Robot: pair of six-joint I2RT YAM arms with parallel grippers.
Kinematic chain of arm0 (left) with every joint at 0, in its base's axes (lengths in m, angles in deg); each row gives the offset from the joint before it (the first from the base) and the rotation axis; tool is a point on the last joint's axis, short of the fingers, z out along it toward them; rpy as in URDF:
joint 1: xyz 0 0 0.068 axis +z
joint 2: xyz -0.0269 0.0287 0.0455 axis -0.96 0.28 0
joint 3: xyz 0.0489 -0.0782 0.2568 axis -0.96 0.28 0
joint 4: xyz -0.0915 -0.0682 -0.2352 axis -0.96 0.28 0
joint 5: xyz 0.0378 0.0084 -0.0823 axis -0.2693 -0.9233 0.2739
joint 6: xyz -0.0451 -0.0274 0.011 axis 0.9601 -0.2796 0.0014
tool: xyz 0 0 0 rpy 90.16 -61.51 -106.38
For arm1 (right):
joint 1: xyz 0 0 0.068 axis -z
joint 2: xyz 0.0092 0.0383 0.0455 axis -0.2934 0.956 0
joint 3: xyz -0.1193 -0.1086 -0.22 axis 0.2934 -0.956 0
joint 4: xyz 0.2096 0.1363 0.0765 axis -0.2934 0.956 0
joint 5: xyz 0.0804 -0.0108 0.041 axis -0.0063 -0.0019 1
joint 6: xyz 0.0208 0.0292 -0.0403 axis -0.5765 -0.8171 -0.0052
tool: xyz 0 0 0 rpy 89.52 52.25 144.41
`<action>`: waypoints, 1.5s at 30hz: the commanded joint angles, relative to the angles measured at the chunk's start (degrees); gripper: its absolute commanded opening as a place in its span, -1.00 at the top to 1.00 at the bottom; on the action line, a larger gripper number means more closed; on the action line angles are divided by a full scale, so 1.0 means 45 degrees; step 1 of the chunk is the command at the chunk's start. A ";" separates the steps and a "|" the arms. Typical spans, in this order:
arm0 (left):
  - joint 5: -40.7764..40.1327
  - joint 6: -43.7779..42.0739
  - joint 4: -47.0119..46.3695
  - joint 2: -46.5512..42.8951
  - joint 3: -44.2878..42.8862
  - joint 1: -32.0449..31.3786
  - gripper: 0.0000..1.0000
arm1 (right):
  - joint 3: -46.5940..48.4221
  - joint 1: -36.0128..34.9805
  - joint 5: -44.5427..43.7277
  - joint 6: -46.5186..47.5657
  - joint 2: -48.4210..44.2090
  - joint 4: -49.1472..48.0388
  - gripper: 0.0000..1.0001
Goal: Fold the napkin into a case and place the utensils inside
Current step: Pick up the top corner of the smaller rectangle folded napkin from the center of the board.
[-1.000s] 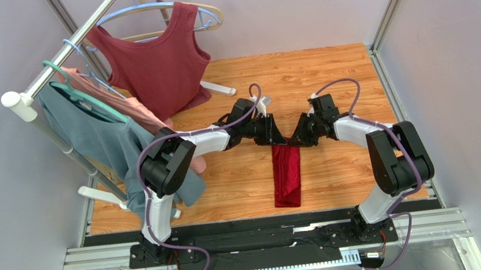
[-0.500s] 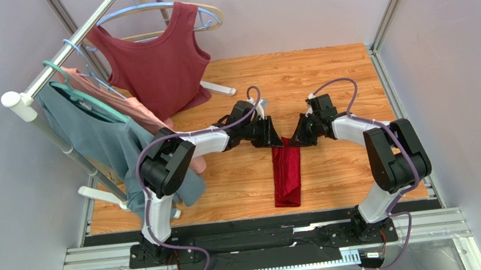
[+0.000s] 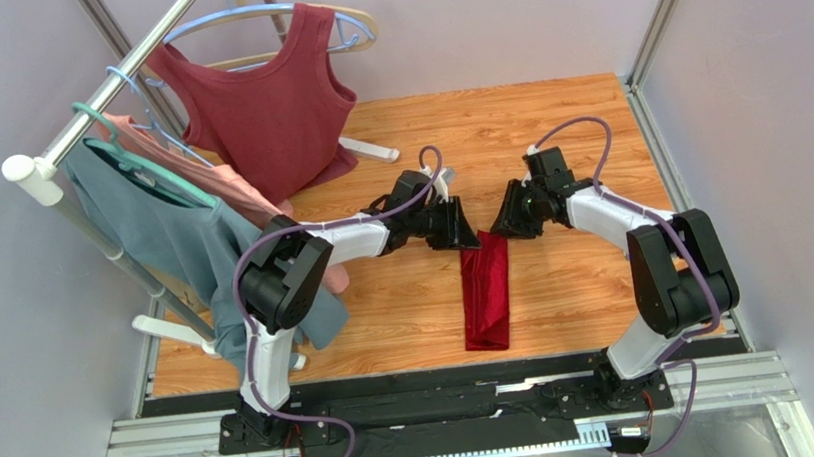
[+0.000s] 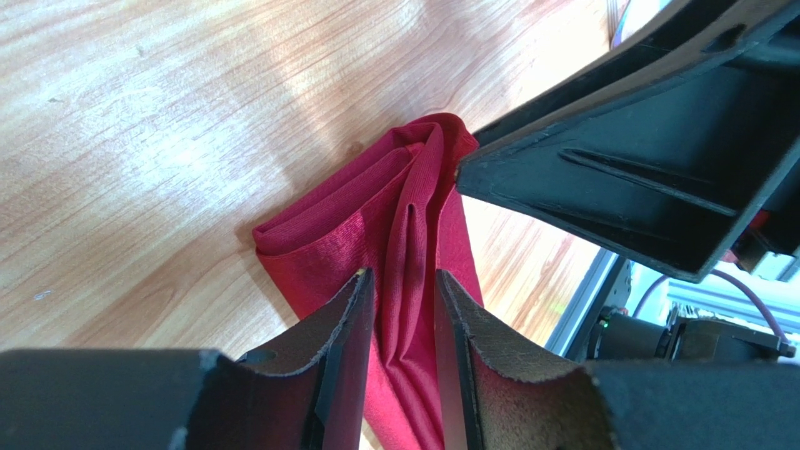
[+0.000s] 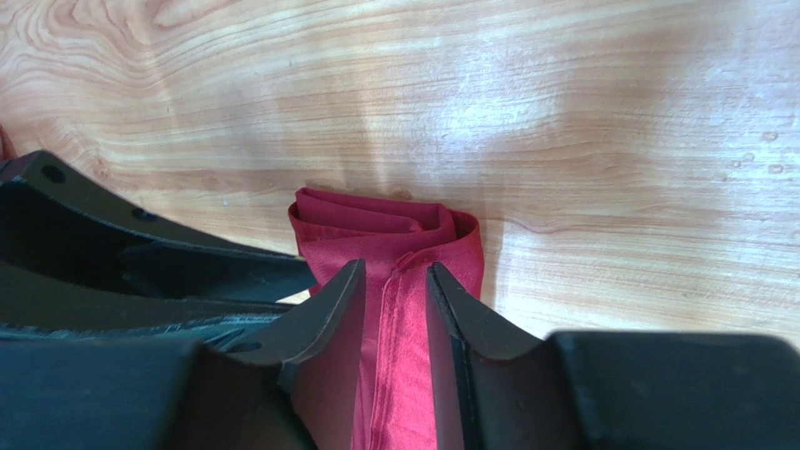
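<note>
The wooden table [image 3: 551, 129] fills the middle of the top view. At its far left corner stands a clothes rack [image 3: 114, 84], and on it hang a dull maroon sleeveless top [image 3: 268, 106], a teal garment [image 3: 161, 230] and a pink one [image 3: 209, 174] between them.

The left arm [image 3: 349, 239] and the right arm [image 3: 621, 220] both reach towards the centre of the table, and their ends are near each other.

The napkin [image 3: 487, 300] lies on the wood between the two arms. It is folded into a narrow oblong strip that runs from the near edge towards the far side. Its far end is rounded and shows several layers, with a raised fold along the middle.

The left gripper [image 4: 402, 281] is over the far end of the napkin, on its left side. Its fingers [image 4: 343, 323] stand with a narrow gap, and the raised fold runs in this gap. I cannot tell if the pads press the cloth.

The right gripper [image 5: 394, 274] is over the same end, from the right, just beside the left one. Its fingers [image 5: 329, 319] are also only a little apart, with crimson cloth in the gap. I cannot tell if they pinch it.
</note>
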 commanded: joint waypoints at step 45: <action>0.0465 -0.0416 -0.0435 0.0211 -0.0455 0.0061 0.57 | 0.0440 -0.0741 0.1652 0.0198 0.0280 -0.0619 1.00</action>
